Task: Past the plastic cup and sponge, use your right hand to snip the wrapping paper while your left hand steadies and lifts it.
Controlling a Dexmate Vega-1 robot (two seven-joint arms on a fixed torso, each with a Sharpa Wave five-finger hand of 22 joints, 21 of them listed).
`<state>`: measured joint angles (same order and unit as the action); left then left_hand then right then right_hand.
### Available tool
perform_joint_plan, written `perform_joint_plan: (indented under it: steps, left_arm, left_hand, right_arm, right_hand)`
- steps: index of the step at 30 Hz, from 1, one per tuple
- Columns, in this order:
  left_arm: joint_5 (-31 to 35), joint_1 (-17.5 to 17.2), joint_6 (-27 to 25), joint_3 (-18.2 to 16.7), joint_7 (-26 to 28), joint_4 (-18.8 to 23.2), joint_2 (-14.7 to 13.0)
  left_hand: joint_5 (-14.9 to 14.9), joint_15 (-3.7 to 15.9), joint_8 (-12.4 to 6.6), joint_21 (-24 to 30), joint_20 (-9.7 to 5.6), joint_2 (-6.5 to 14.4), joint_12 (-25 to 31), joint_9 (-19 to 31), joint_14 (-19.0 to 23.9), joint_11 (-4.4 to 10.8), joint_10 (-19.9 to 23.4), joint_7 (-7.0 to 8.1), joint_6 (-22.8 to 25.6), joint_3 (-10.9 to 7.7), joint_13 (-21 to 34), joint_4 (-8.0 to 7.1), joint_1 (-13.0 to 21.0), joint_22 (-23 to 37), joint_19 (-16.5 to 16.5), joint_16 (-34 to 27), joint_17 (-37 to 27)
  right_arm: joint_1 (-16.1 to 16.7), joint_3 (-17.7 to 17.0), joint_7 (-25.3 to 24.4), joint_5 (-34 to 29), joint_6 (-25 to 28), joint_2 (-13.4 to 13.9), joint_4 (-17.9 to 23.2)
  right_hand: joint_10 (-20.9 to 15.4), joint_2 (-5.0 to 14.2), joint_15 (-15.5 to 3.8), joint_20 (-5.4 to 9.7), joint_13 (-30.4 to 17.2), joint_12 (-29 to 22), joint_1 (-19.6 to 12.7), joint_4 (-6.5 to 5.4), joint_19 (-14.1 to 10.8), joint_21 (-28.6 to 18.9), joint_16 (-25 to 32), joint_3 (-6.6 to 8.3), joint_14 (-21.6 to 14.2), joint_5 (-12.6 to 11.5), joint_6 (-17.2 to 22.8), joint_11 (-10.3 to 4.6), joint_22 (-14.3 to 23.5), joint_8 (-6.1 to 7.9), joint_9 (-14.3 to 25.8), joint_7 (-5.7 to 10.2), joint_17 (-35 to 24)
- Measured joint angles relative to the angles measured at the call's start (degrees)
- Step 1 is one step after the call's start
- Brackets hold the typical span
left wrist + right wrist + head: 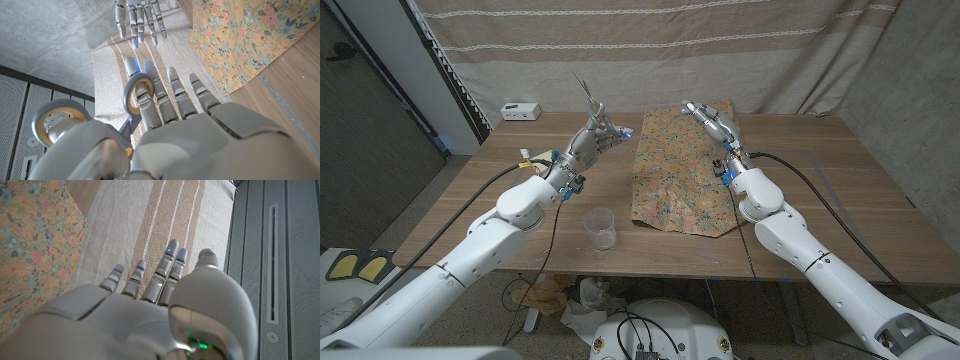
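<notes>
The floral wrapping paper (678,180) lies on the wooden table (820,170), running from its far edge towards me; it also shows in the left wrist view (240,40) and the right wrist view (30,240). My left hand (592,135) is raised left of the paper and holds grey scissors (590,100), blades pointing up. In the left wrist view a finger goes through a yellow-lined scissors handle ring (137,92). My right hand (710,120) hovers over the paper's far end with its fingers straight and holds nothing (140,20) (150,310). A clear plastic cup (600,228) stands near the front edge.
A small white box (520,110) sits at the table's far left corner. A striped curtain (650,50) hangs behind the table. Bare wood lies to the right of the paper.
</notes>
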<state>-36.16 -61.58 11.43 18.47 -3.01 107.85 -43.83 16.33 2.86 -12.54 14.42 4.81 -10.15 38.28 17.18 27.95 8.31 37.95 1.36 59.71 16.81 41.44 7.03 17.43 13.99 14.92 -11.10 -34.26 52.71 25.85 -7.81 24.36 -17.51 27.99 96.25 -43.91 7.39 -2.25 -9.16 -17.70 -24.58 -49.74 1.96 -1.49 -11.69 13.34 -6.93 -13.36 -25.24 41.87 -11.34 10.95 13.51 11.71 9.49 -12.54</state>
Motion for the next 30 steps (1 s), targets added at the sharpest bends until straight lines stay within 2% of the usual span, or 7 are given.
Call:
perform_joint_plan:
  steps: [6, 11, 24, 28, 30]
  left_arm:
    - [-0.08, -0.70, 0.56, -0.38, 0.22, 0.11, -0.01]
    - [-0.38, -1.32, 0.98, -0.79, 0.24, 0.12, -0.17]
    - [-1.25, -2.41, 1.71, -1.60, -0.40, -0.18, -0.59]
    - [-1.25, -2.70, 1.71, -1.83, -0.40, -0.16, -0.72]
    - [-1.40, -2.96, 1.86, -1.99, -0.44, -0.06, -0.80]
  left_hand:
    - [0.00, 0.00, -0.40, 0.23, -0.21, 0.00, 0.30, 0.00, 0.00, 0.08, 0.08, -0.04, -0.04, 0.55, -0.05, 0.10, 0.00, 0.00, -0.22, 0.00, 0.02]
    - [0.24, 0.00, -0.40, 0.23, -0.21, 0.01, 0.30, 0.00, 0.00, 0.10, 0.10, -0.03, -0.05, 0.71, -0.05, 0.24, 0.01, -0.01, -0.21, 0.00, 0.29]
    - [0.66, 0.00, -0.66, 0.22, -0.21, 0.01, 0.51, 0.27, 0.00, 0.24, 0.00, -0.03, -0.06, 1.26, -0.31, 0.31, 0.01, -0.01, -0.21, 0.00, 0.56]
    - [0.66, 0.00, -0.66, 0.23, -0.21, 0.02, 0.50, 0.27, 0.00, 0.24, 0.00, -0.03, -0.07, 1.44, -0.31, 0.32, 0.02, -0.01, -0.21, 0.00, 0.55]
    - [0.66, 0.00, -0.66, 0.23, -0.21, 0.02, 0.50, 0.26, 0.00, 0.24, 0.00, -0.03, -0.07, 1.58, -0.31, 0.31, 0.01, -0.01, -0.21, 0.00, 0.55]
  right_arm:
    - [0.34, -0.16, -0.03, -0.46, 1.59, 1.52, 1.02]
    - [0.55, -0.19, -0.03, -1.14, 3.63, 2.80, 1.89]
    - [1.43, 0.01, -0.84, -3.38, 6.19, 5.30, 4.49]
    - [1.79, 0.01, -1.10, -4.06, 6.55, 5.30, 4.49]
    - [2.23, 0.11, -1.21, -4.39, 6.85, 6.20, 5.72]
  right_hand:
    - [1.61, 0.15, -0.11, -0.78, -0.27, 0.75, 0.58, 0.00, 0.79, 0.24, -0.37, 0.00, 1.11, 0.00, -1.27, 0.03, 0.00, -0.47, 0.17, 0.35, 0.30]
    - [2.39, 0.15, -0.05, -1.00, -0.27, 1.04, 0.58, 0.00, 1.00, 0.25, -0.61, 0.00, 1.68, 0.00, -2.30, 0.18, 0.00, -0.89, 0.17, -0.01, 0.30]
    - [3.41, 0.06, 0.15, -0.99, -0.53, 1.52, 0.98, 0.00, 1.41, 0.24, -0.65, 0.00, 2.59, 0.00, -3.12, 0.39, -0.29, -0.90, 0.17, 0.35, 0.30]
    - [3.40, 0.00, -0.02, -0.99, -0.53, 1.52, 1.04, 0.00, 1.41, 0.24, -0.65, 0.00, 2.86, 0.00, -3.42, 0.39, -0.29, -1.32, 0.16, 0.04, 0.33]
    - [3.62, 0.00, -0.02, -0.99, -0.53, 1.79, 1.04, 0.00, 1.41, 0.24, -0.65, 0.00, 2.86, 0.00, -3.55, 0.59, -0.29, -1.35, 0.16, -0.09, 0.56]
